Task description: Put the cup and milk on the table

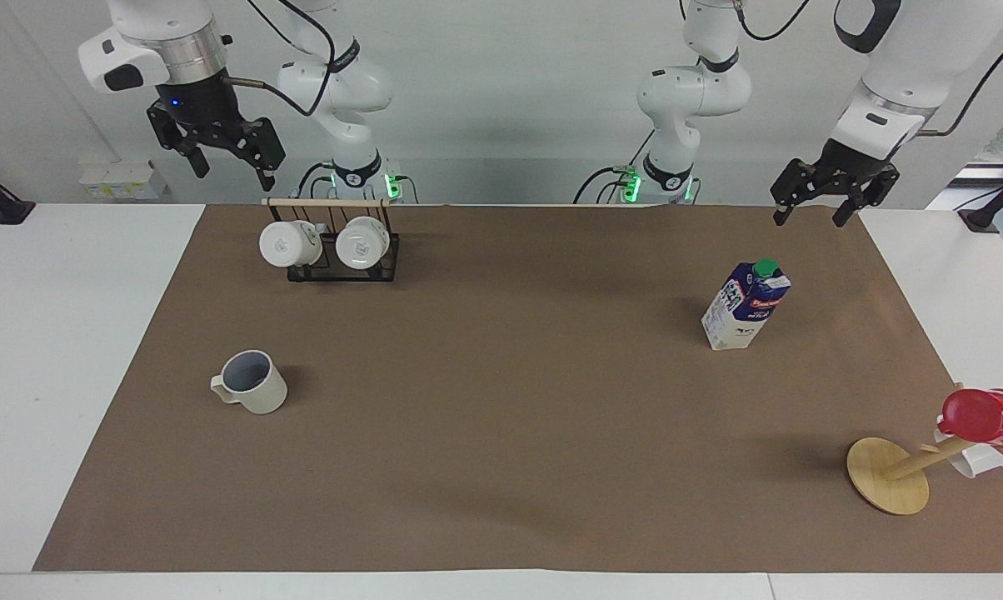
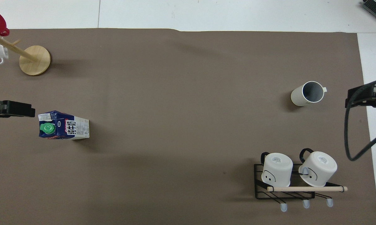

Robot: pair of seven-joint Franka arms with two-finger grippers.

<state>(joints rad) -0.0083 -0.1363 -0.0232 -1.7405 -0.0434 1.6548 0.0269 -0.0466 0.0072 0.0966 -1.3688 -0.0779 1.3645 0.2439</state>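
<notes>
The cup [image 1: 251,383] [image 2: 308,93], beige-white with a grey-blue inside, stands upright on the brown sheet of the table [image 1: 501,433] toward the right arm's end. The milk [image 1: 745,307] [image 2: 64,125], a blue and white carton with a green cap, stands upright toward the left arm's end. My right gripper [image 1: 231,167] hangs open high in the air over the right arm's end of the table, holding nothing. My left gripper [image 1: 810,218] is open and raised over the sheet's edge at the left arm's end, apart from the milk.
A black wire rack [image 1: 343,265] [image 2: 284,190] with a wooden bar holds two white mugs close to the robots, toward the right arm's end. A wooden mug tree [image 1: 887,475] [image 2: 35,60] carries a red cup [image 1: 980,415] and a white mug, farther from the robots than the milk.
</notes>
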